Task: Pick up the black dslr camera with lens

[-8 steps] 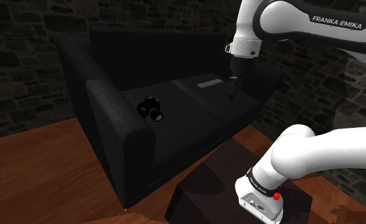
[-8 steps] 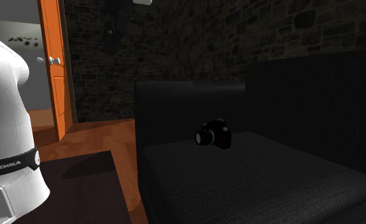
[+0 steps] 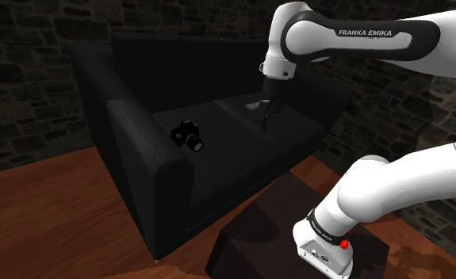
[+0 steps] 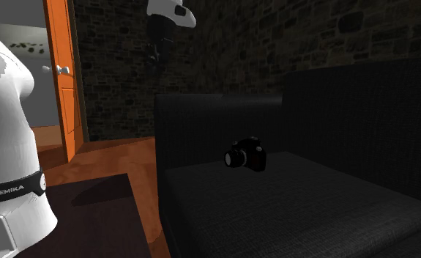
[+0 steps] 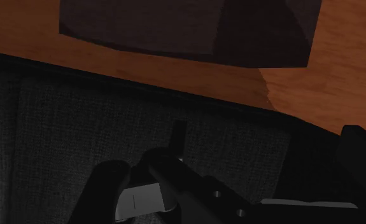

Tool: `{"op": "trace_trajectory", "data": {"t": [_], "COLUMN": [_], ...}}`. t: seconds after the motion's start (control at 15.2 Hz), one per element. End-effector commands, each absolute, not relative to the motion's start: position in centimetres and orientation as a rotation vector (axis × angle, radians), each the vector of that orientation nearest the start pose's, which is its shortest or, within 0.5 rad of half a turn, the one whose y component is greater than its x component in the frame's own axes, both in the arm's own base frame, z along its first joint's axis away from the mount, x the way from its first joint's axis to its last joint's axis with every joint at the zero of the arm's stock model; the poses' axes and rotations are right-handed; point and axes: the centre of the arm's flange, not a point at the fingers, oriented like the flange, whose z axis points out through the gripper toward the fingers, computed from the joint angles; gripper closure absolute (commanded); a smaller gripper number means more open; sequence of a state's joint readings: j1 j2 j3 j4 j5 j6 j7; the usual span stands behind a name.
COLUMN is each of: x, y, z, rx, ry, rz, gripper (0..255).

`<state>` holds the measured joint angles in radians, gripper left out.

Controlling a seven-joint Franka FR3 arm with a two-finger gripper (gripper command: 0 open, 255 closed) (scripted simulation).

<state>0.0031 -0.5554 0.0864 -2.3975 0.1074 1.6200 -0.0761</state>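
Approach step: hovering with the hand (image 3: 266,112) over the sofa (image 3: 226,162) seat, well apart from the camera (image 3: 189,135) lying beside the armrest (image 3: 139,135). The hand is open. Next: cross over, descend, clasp the body.

Air around the black gripper (image 3: 267,113) is free. Below it a flat grey slab (image 3: 253,104) lies on the black fabric sofa (image 3: 218,158).
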Motion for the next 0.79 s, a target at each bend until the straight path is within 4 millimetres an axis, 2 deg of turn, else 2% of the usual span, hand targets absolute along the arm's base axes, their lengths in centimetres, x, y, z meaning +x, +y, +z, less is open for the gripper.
{"op": "trace_trajectory", "data": {"t": [0.0, 0.73], "x": [37.7, 49.4], "y": [4.7, 5.5], "z": [48.3, 40.4], "rx": [-3.055, -3.048], "ry": [-0.190, -0.138], "rz": [0.332, 0.286], "gripper": [0, 0]}}
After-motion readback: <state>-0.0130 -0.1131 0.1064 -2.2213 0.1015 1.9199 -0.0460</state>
